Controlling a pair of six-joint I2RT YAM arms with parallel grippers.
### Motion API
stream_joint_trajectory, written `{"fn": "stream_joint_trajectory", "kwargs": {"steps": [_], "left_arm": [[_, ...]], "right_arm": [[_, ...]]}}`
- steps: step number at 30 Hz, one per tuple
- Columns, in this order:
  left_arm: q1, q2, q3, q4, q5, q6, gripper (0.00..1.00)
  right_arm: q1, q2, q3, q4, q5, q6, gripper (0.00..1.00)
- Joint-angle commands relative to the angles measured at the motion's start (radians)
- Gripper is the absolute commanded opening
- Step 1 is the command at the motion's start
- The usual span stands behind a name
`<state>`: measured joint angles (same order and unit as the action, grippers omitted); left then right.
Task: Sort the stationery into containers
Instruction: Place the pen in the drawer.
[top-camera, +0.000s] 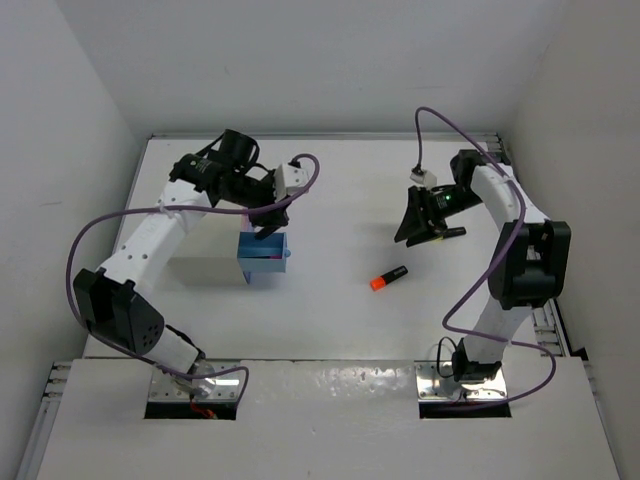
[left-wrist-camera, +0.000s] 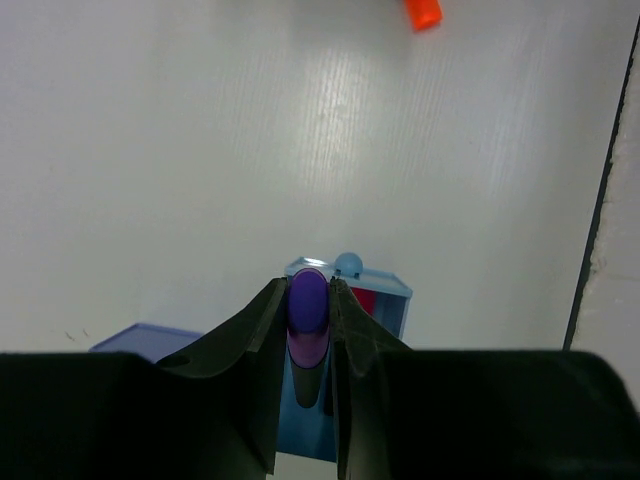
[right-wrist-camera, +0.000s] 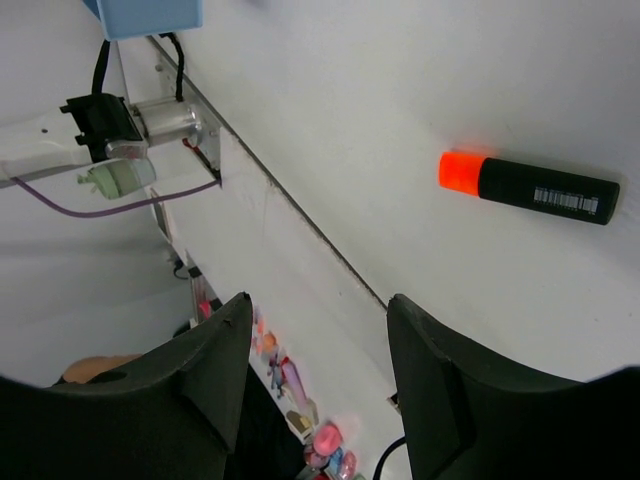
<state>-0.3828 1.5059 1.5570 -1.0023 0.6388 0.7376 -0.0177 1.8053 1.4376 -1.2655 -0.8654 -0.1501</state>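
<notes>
My left gripper (left-wrist-camera: 309, 288) is shut on a purple-capped black highlighter (left-wrist-camera: 308, 318), held cap forward. It hangs over a light blue drawer (left-wrist-camera: 385, 285) that has a round blue knob (left-wrist-camera: 348, 264) and something red inside. In the top view this gripper (top-camera: 268, 222) is just above the drawer (top-camera: 263, 262). An orange-capped black highlighter (top-camera: 389, 278) lies on the table, also seen in the right wrist view (right-wrist-camera: 528, 186). My right gripper (top-camera: 420, 226) is open and empty, raised behind that highlighter; in its wrist view the gripper (right-wrist-camera: 318, 335) has its jaws wide apart.
A pale white box (top-camera: 205, 268) stands just left of the drawer. A lilac-blue flat edge (left-wrist-camera: 135, 340) shows left of my left fingers. The table's front edge runs close by. White walls enclose the table.
</notes>
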Motion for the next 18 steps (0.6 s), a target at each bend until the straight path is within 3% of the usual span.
{"fn": "stream_joint_trajectory", "kwargs": {"steps": [1, 13, 18], "left_arm": [[0.016, -0.009, -0.014, -0.050, 0.001, 0.057, 0.03], [0.019, 0.023, -0.117, -0.068, -0.082, 0.137, 0.08], [0.004, 0.046, -0.133, -0.058, -0.148, 0.138, 0.11]], "right_arm": [[-0.008, -0.001, 0.015, 0.002, 0.000, -0.019, 0.55], [-0.008, 0.020, 0.009, 0.011, 0.005, -0.008, 0.54], [-0.008, 0.003, -0.002, 0.043, 0.086, -0.025, 0.54]]}}
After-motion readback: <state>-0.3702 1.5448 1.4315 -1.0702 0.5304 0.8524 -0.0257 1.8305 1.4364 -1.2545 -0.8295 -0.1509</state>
